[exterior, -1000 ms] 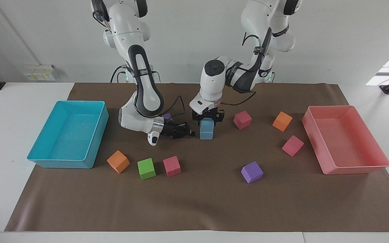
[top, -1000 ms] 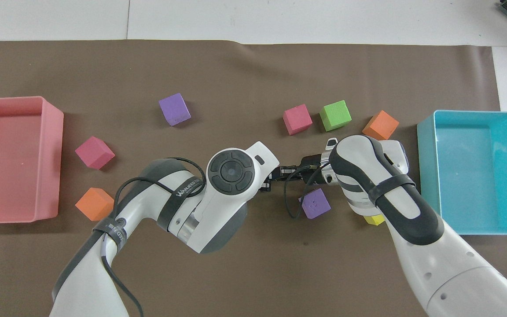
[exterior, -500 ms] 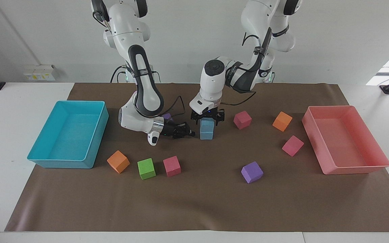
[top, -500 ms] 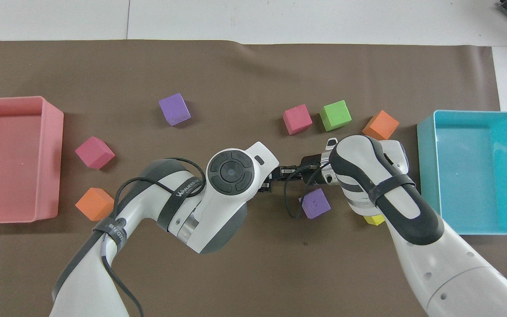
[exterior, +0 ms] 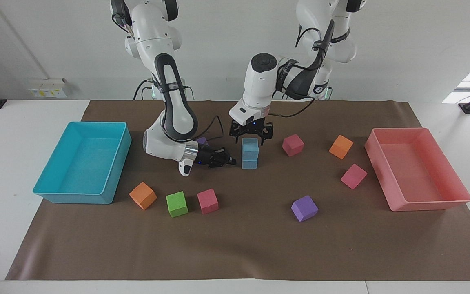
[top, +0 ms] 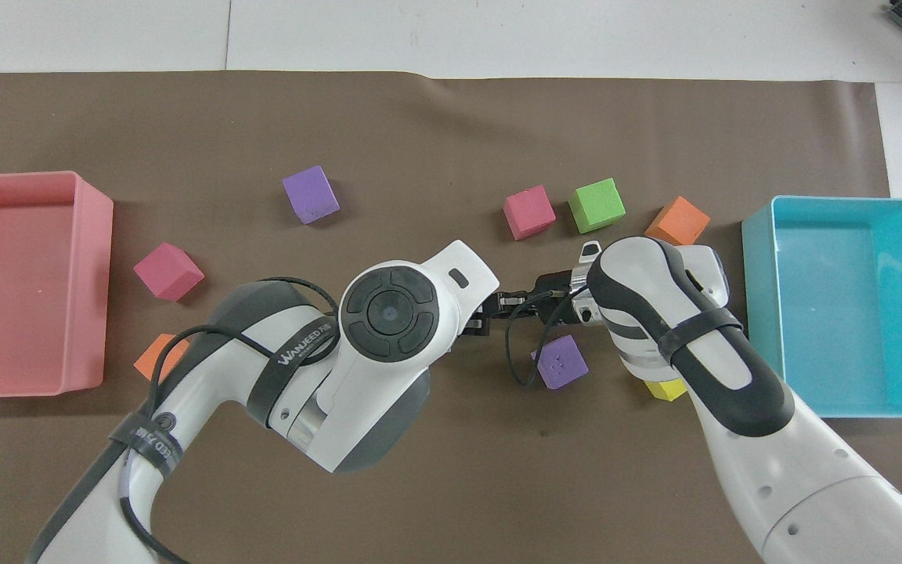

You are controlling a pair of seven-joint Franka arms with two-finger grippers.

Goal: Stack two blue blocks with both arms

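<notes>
Left end effector just above the finished blue stack, fingers apart

The two blue blocks point(exterior: 250, 153) stand one on the other on the worktop, directly below the left end effector point(exterior: 251, 138), whose fingers are spread and clear of the upper cube. The right end effector point(exterior: 227, 160) lies low just beside the lower block, at the side toward the right arm's end, its fingertips together and holding nothing. The step in hand looks like the retreat: the left end effector should go straight up, with no sideways drift, so neither finger brushes the light foam. The right one should draw away level, along its own axis, not sweep across the base.
</notes>
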